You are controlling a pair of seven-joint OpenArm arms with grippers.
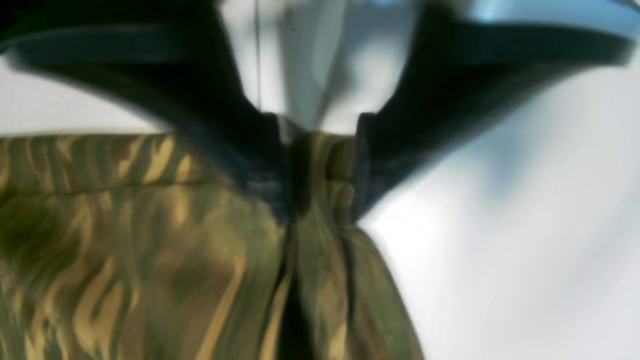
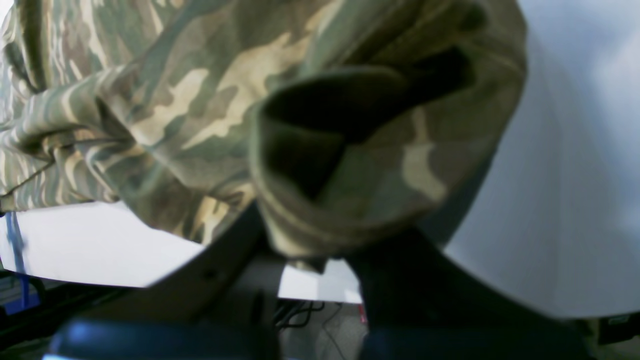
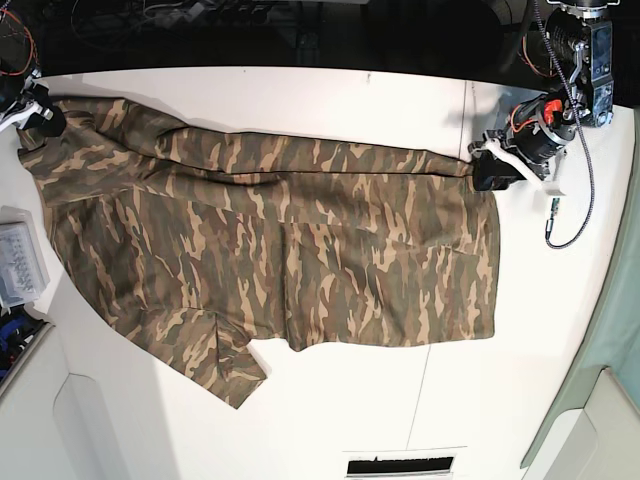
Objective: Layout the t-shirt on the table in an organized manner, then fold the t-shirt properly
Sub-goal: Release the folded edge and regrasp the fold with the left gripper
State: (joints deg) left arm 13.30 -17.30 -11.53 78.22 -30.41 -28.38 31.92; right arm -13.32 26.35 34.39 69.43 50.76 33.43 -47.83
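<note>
The camouflage t-shirt (image 3: 280, 250) lies spread across the white table (image 3: 560, 330), stretched from far left to right, with one sleeve (image 3: 225, 365) pointing toward the near edge. At the right, my left gripper (image 3: 482, 168) sits at the shirt's far right corner. In the left wrist view its dark fingers (image 1: 235, 145) pinch a bunched fold of t-shirt (image 1: 150, 240). My right gripper (image 3: 42, 118) is at the far left corner. In the right wrist view, t-shirt (image 2: 200, 110) cloth drapes over the right gripper (image 2: 310, 250) and hides its tips.
A clear plastic box (image 3: 18, 262) sits at the table's left edge. Cables (image 3: 570, 200) hang from the arm on the right. A thin seam line (image 3: 465, 110) crosses the table there. A dark slot (image 3: 405, 466) lies at the near edge.
</note>
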